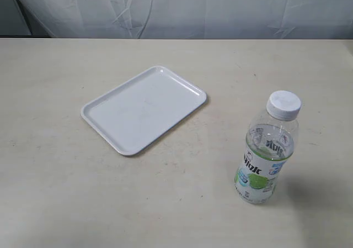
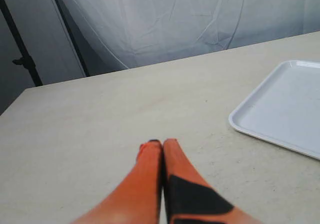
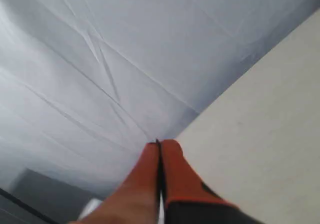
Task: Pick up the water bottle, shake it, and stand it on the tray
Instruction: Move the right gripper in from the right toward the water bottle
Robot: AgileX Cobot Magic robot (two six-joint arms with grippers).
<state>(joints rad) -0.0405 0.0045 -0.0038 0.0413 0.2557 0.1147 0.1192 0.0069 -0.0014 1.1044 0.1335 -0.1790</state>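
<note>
Exterior view: water bottle (image 1: pixel 268 148) upright, well apart from tray (image 1: pixel 144 109).

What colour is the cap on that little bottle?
White. The cap on the water bottle shows best in the exterior view.

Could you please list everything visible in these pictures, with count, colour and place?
water bottle: one, clear with a white cap and a white, green and blue label, standing upright on the table, right of the tray and apart from it.
tray: one, white, flat on the table, left of the bottle.
table: one, pale beige, under both.
backdrop cloth: one, greyish white, behind the table.
left gripper: one, orange and black, shut, over the table near the tray; out of the exterior view.
right gripper: one, orange and black, shut, pointing toward the cloth; out of the exterior view.
</note>
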